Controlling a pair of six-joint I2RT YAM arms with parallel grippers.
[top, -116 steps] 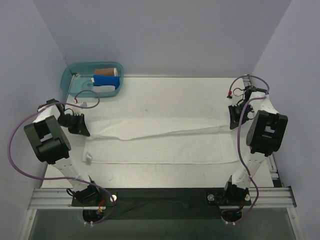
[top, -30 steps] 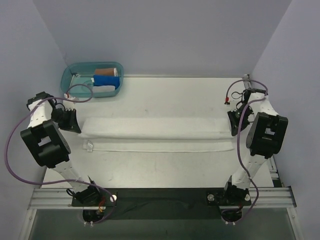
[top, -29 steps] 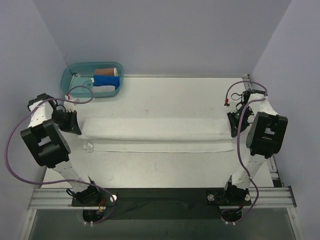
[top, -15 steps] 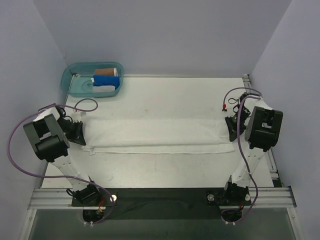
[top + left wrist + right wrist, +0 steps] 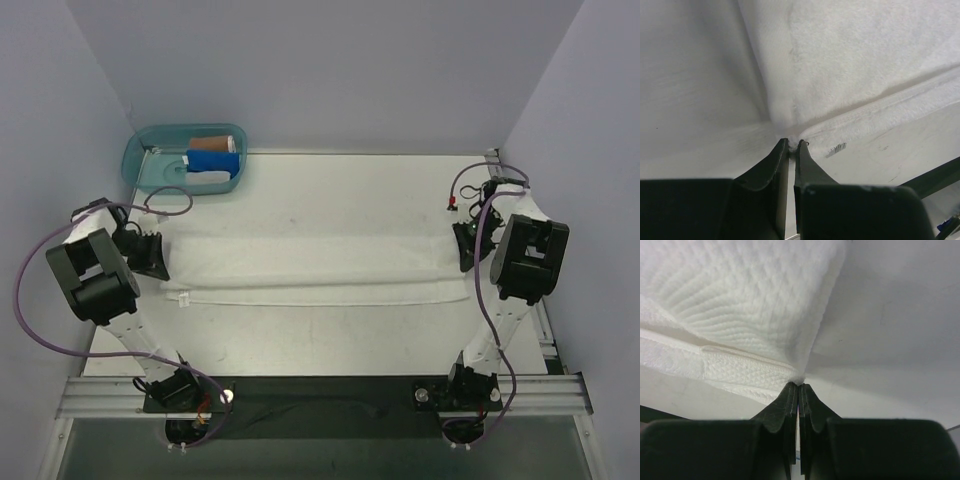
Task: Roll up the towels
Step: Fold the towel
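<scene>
White table (image 5: 330, 200), lilac walls (image 5: 300, 70). The towel (image 5: 310, 268) lies folded lengthwise mid-table. Left gripper (image 5: 793, 144) and right gripper (image 5: 798, 385), jaws nearly together, each pinch one towel end. Only the top view shows the far-left teal bin (image 5: 135, 165).

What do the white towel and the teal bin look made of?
The white towel looks like soft cotton terry, matte: looped, ribbed pile and a stitched hem show up close. The teal bin is probably plastic, smooth and translucent: its tinted walls pass light.
</scene>
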